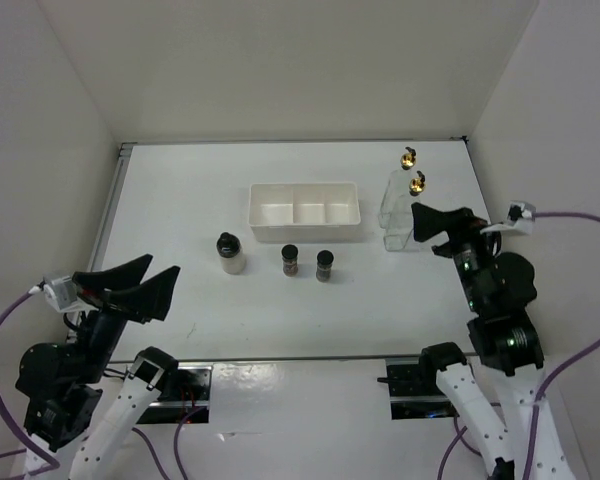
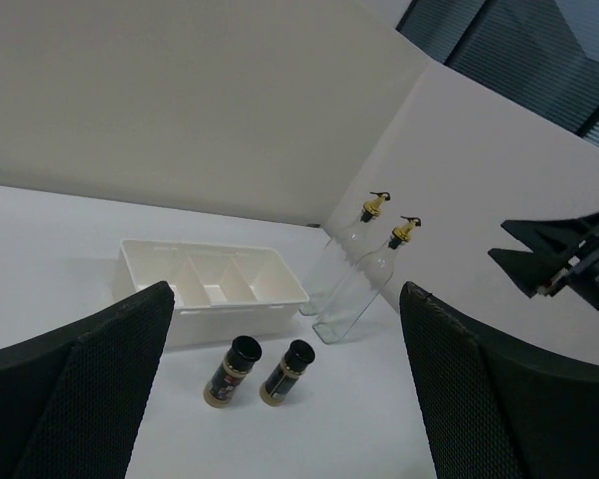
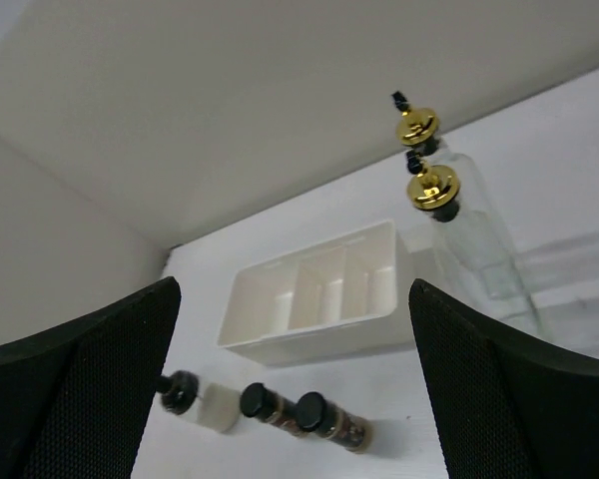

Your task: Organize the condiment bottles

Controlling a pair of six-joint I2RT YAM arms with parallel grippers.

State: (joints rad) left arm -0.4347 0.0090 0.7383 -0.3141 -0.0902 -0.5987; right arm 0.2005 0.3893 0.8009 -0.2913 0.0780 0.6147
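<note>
Two tall clear glass bottles with gold spouts (image 1: 396,205) stand side by side at the right of the white divided tray (image 1: 255,222). A squat whitish black-capped jar (image 1: 230,253) and two small dark black-capped jars (image 1: 290,261) (image 1: 325,265) stand in a row in front of the tray. My left gripper (image 1: 130,283) is open and empty at the near left. My right gripper (image 1: 432,226) is open and empty, just right of the glass bottles. The left wrist view shows the dark jars (image 2: 231,371) (image 2: 287,371) and glass bottles (image 2: 364,284). The right wrist view shows all the bottles (image 3: 449,225) (image 3: 208,404) and the tray (image 3: 369,319).
White walls close the table in at the back, left and right. The table's near edge carries the two arm bases (image 1: 160,375) (image 1: 430,372). All three tray compartments hold nothing.
</note>
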